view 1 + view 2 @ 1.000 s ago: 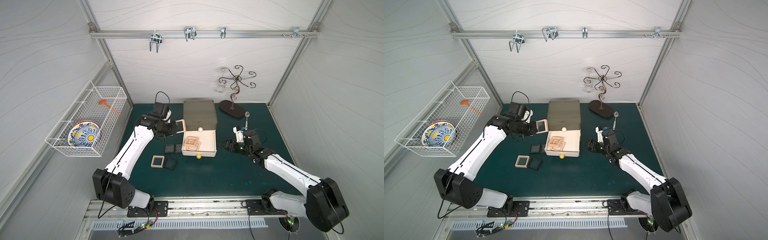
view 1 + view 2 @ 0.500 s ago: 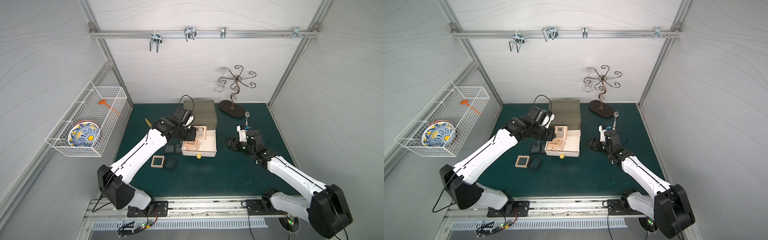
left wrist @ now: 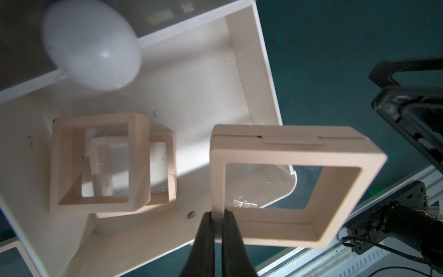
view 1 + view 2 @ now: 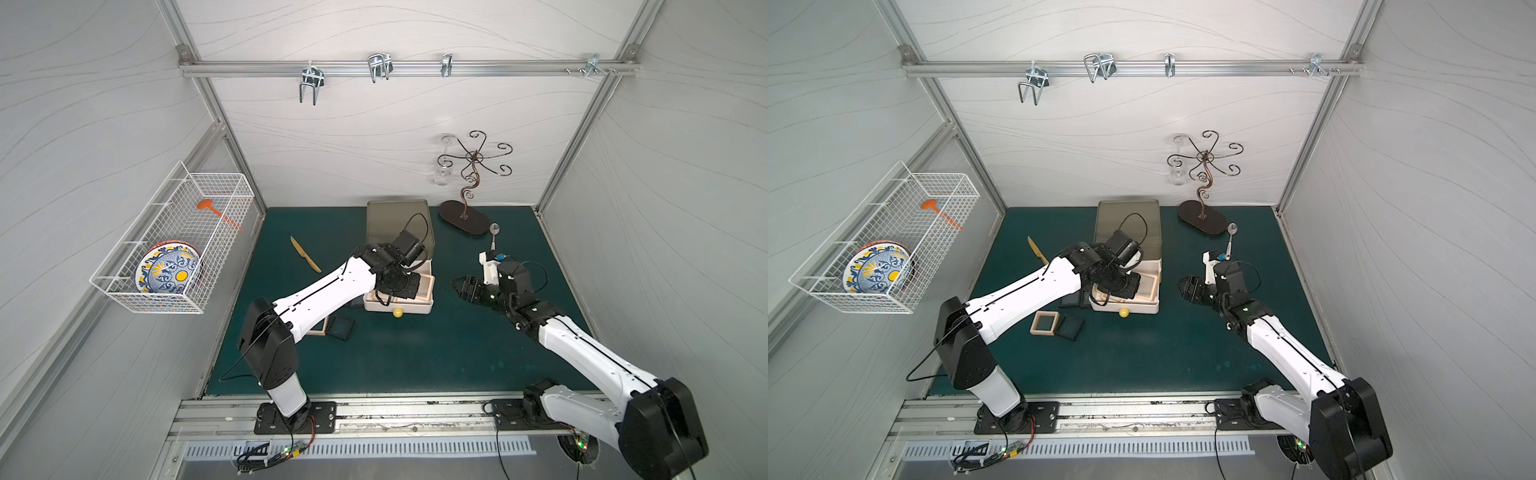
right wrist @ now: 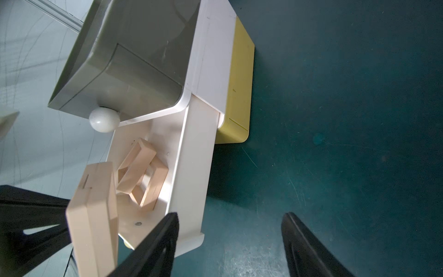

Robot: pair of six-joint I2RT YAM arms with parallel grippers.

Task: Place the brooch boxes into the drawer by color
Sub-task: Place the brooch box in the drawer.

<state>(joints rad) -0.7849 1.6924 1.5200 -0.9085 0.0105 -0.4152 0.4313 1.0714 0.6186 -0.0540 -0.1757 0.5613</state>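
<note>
Covering most of the pulled-out white drawer [image 4: 415, 306] [image 4: 1142, 308] in both top views, the left arm [image 4: 324, 291] leaves the grip unseen there; it is revealed by the left wrist view, where the left gripper [image 3: 217, 215] is clamped tight on the rim of a beige brooch box [image 3: 287, 153], held tilted over a drawer corner, two more beige boxes [image 3: 100, 163] overlapping inside. The right gripper [image 5: 230, 215] is seen spread wide over the green mat [image 5: 335, 120] beside the drawer, nothing held

Beige box [image 3: 287, 153] over open white drawer [image 3: 254, 72]
</note>
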